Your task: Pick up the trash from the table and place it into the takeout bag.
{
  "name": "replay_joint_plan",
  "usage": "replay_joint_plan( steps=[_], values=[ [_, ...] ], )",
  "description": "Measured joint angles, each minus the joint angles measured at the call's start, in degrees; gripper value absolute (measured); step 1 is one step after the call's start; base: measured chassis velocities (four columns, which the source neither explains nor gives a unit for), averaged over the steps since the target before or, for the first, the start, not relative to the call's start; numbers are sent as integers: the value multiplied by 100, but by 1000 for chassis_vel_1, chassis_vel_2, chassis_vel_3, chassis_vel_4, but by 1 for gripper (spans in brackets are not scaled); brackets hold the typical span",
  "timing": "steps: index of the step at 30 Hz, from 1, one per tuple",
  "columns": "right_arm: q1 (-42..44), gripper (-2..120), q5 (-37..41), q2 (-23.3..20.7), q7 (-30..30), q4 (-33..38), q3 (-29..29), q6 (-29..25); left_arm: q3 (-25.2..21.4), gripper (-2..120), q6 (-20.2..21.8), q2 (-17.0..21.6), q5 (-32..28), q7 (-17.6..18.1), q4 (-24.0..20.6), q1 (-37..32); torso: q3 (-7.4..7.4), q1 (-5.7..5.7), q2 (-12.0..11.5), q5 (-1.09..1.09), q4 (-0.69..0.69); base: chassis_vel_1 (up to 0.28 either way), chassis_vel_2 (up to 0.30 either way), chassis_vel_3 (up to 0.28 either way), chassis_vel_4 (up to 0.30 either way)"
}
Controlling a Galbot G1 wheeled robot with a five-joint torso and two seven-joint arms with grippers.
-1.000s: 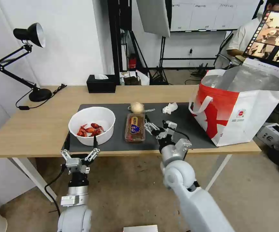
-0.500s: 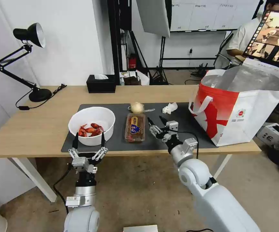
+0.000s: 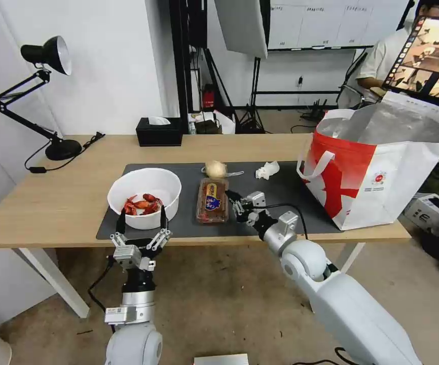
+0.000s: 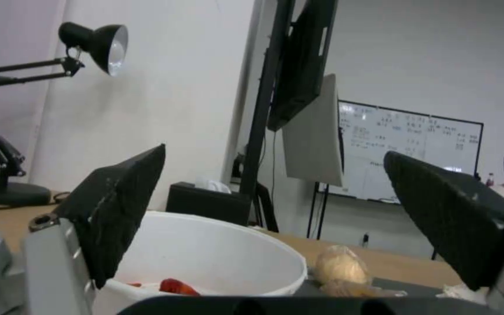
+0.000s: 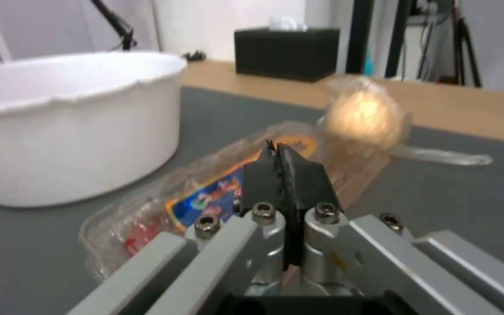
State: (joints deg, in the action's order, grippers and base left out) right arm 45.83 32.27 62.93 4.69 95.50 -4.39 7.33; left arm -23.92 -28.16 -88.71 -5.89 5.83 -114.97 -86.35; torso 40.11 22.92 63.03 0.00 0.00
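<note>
On the dark mat (image 3: pixel 290 200) of the table (image 3: pixel 62 203) stand the white bowl (image 3: pixel 128 181) of red shells, the clear tray (image 3: pixel 212 200), the beige wrapped lump (image 3: pixel 215 168) and the crumpled tissue (image 3: pixel 267 170). The takeout bag (image 3: pixel 381 167) stands open at the right end. My right gripper (image 3: pixel 228 194) is shut at the tray's right rim; the right wrist view has its fingers (image 5: pixel 276 153) pressed together over the tray (image 5: pixel 205 192), with the lump (image 5: pixel 363 116) beyond. My left gripper (image 3: pixel 142 218) is open at the table's front edge, in front of the bowl (image 4: pixel 217 258).
A black desk lamp (image 3: pixel 47 53) stands at the far left and a black tissue box (image 3: pixel 158 133) at the back edge. Bare wood lies left of the mat. A person sits at a screen behind the bag.
My right gripper moved left to the tray's rim and went from open to shut. The left gripper rose slightly toward the bowl and stayed open.
</note>
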Motion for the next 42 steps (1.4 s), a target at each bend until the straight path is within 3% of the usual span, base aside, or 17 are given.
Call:
replay_joint_plan(
  steps=[11, 17, 23, 24, 28, 34, 42],
  values=[
    [-462, 0, 149, -56, 13, -246, -383, 209, 503, 100, 215, 0, -403, 274, -85, 20, 0, 0, 0, 0, 0, 0, 0, 0, 0],
    [-592, 0, 187, -69, -11, -287, -442, 289, 823, 100, 534, 69, -883, 598, -259, -19, -1, 0, 0, 0, 0, 0, 0, 0, 0],
    [-613, 0, 187, -72, -14, -290, -447, 297, 870, 100, 777, 98, -1220, 742, -350, -16, 0, 0, 0, 0, 0, 0, 0, 0, 0],
    [-614, 0, 187, -90, -14, -282, -450, 307, 897, 100, 1130, 135, -1639, 903, -503, -16, -1, 0, 0, 0, -1, 0, 0, 0, 0],
    [-614, 0, 182, -113, -2, -277, -477, 338, 956, 100, 1636, 200, -2200, 1084, -696, -2, -1, 0, 0, 0, -1, 0, 0, 0, 0],
    [-616, 0, 159, -120, 19, -275, -515, 372, 993, 100, 2030, 228, -2720, 1223, -913, 12, 0, 0, 0, 0, -1, 0, 0, 0, 0],
    [-728, 0, 154, -131, 39, -270, -589, 416, 946, 100, 2789, 240, -3949, 1603, -1363, 86, 0, 0, 0, 0, -1, 0, 0, 0, 0]
  ],
)
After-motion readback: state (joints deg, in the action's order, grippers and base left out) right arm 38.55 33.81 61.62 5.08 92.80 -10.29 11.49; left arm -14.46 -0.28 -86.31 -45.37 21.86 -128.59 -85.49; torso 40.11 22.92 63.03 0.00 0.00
